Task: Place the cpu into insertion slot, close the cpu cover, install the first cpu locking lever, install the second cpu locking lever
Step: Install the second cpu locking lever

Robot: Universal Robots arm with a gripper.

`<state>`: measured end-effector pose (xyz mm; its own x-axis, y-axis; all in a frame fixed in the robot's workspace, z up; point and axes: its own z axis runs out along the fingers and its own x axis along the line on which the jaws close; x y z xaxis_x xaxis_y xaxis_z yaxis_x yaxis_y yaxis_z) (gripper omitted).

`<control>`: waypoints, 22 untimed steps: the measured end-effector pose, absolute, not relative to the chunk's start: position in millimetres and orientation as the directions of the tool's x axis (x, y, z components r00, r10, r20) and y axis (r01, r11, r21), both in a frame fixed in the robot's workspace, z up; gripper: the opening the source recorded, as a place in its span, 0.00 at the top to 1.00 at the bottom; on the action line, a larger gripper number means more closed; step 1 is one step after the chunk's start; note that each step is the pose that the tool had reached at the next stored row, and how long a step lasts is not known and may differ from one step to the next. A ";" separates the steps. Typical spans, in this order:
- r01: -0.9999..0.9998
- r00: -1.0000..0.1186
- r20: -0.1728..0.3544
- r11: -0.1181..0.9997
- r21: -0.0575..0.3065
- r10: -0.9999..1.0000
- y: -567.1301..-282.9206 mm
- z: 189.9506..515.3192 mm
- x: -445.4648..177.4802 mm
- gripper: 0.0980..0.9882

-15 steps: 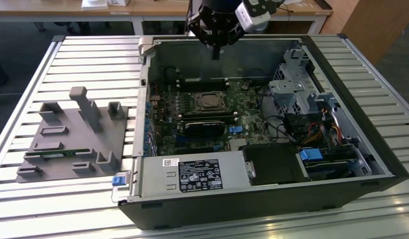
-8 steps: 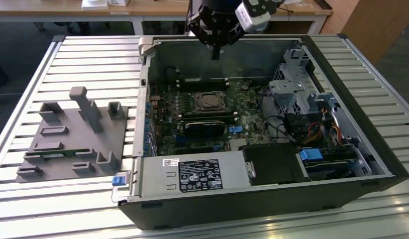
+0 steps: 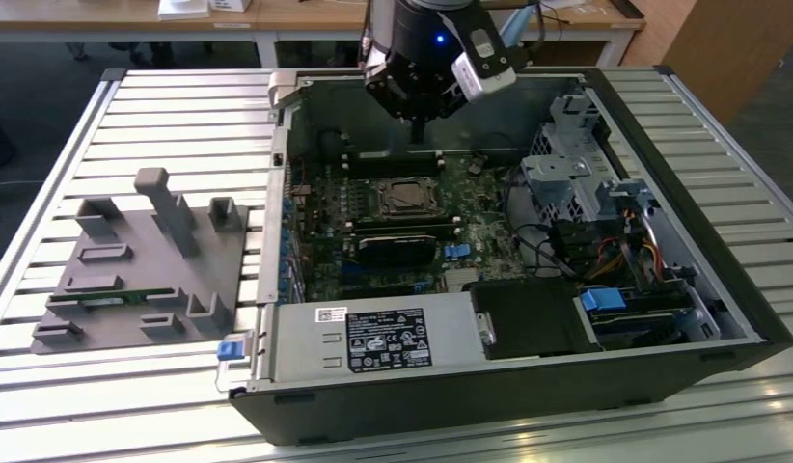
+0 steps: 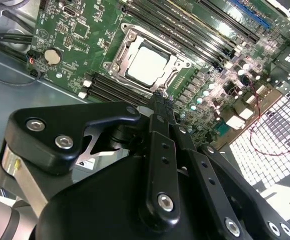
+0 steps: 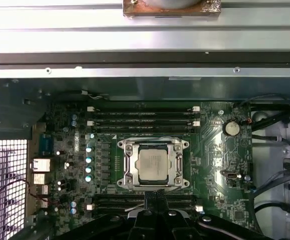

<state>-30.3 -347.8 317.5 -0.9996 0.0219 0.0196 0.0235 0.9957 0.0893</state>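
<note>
The cpu (image 5: pixel 153 166) (image 4: pixel 147 62), a pale silver square, lies flat in the insertion slot (image 3: pixel 406 198) on the green board inside the open computer case. The silvery cpu cover (image 5: pixel 127 169) (image 4: pixel 177 66) lies down around it, the chip showing through its window. I cannot tell how the locking levers stand. My gripper (image 3: pixel 419 133) (image 4: pixel 162 98) (image 5: pixel 154 196) hangs above the socket, clear of the cover. Its black fingers are pressed together with nothing between them.
Black memory slots (image 5: pixel 142 117) run along both sides of the socket. A power supply (image 3: pixel 370 340) and a metal drive cage (image 3: pixel 584 174) crowd the case. A grey fixture (image 3: pixel 146 260) stands on the slatted table at the exterior view's left.
</note>
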 end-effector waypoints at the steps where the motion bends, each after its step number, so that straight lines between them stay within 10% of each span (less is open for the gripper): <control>1: 0.024 -1.000 0.020 0.996 0.089 0.022 -347.8 317.2 -30.3 0.99; 22: 0.024 -1.000 0.020 0.996 0.089 0.022 -347.8 310.2 -30.3 0.99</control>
